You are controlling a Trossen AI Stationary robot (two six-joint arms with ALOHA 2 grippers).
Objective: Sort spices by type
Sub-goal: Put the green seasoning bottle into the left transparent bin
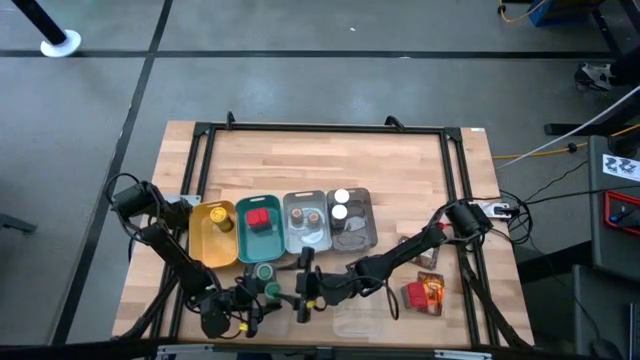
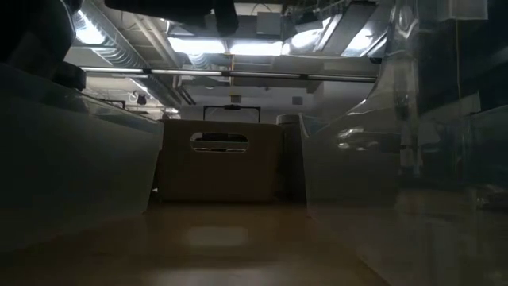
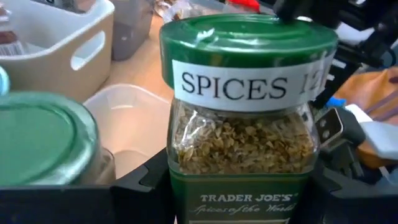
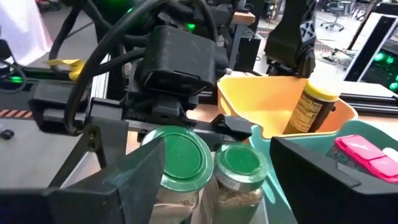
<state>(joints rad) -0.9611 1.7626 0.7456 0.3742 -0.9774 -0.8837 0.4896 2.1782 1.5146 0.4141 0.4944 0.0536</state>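
Two green-capped spice jars stand side by side near the table's near edge, one [image 1: 272, 290] [image 3: 239, 134] between my left gripper's fingers, the other [image 1: 265, 271] [image 3: 43, 140] right beside it. My left gripper [image 3: 239, 186] [image 1: 255, 300] is shut on the first jar [image 4: 180, 158]. My right gripper [image 4: 211, 186] [image 1: 300, 295] faces it from the table's right, open wide. Its two fingers stand outside both jars, the second one [image 4: 239, 165] included, and I cannot tell whether they touch. My left gripper pinches the labelled jar by its glass body [image 3: 186, 155], below the green cap, one finger on each side. The fingers come level from the table's left side. The jar stands upright; its bottom is out of the picture, so whether it is lifted cannot be told.
Behind the jars is a row of trays: yellow [image 1: 205, 245] with a yellow-labelled jar [image 4: 314, 109], teal [image 1: 262, 248] with red boxes, grey [image 1: 318, 238] with brown-capped jars, dark grey [image 1: 362, 228] with white-capped jars. Pouches [image 1: 425, 292] lie at the near right. Clear trays stand at the near edge.
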